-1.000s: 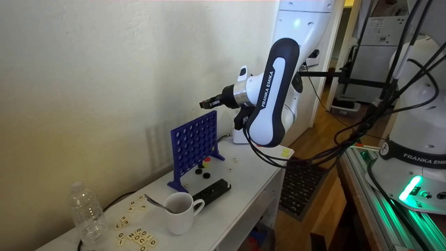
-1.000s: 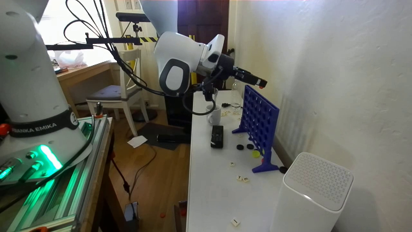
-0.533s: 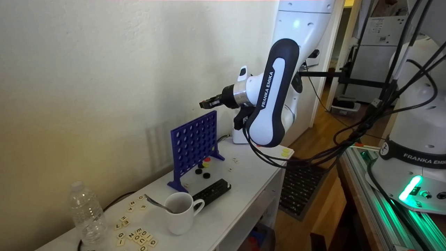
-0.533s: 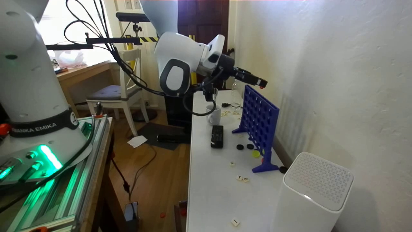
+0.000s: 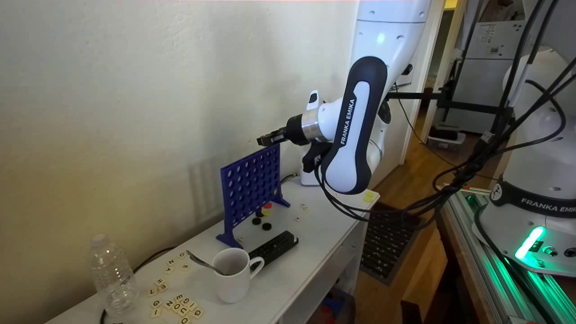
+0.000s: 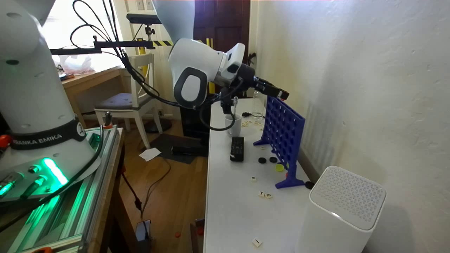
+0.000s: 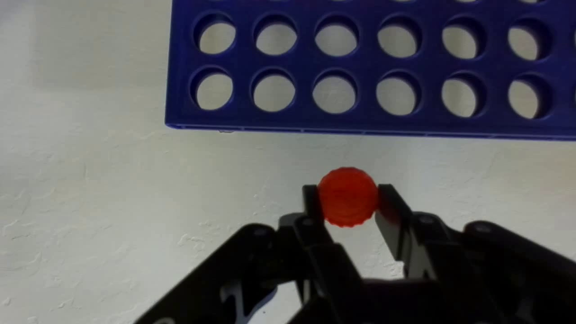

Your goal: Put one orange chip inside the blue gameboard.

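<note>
Pick-up done, insertion to come

My gripper [image 6: 283,94] is closed on the chip [image 7: 348,197], pinching its rim from both sides near the top edge of the board [image 7: 367,63]. The chip is not inside the board. I judge that lining it up with the board from above, lowering it in and letting go are left. Whether it is squarely over the board, I cannot tell.
</note>
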Robot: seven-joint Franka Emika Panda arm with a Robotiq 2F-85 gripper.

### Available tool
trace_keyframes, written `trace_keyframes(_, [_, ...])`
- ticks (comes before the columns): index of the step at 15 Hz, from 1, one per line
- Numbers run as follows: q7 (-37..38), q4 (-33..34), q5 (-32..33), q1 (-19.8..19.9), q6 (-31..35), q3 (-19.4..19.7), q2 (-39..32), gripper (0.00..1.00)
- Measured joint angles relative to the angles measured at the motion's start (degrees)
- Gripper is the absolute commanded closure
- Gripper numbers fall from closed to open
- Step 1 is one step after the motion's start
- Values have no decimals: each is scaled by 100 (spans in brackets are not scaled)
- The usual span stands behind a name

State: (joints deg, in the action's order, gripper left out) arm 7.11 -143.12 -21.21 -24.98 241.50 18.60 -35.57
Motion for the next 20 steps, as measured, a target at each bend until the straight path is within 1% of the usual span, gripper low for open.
trace_keyframes(14, [253,2,139,15,0,17,-139,89])
trace_keyframes(20, [264,107,144,13,0,135,-141,89])
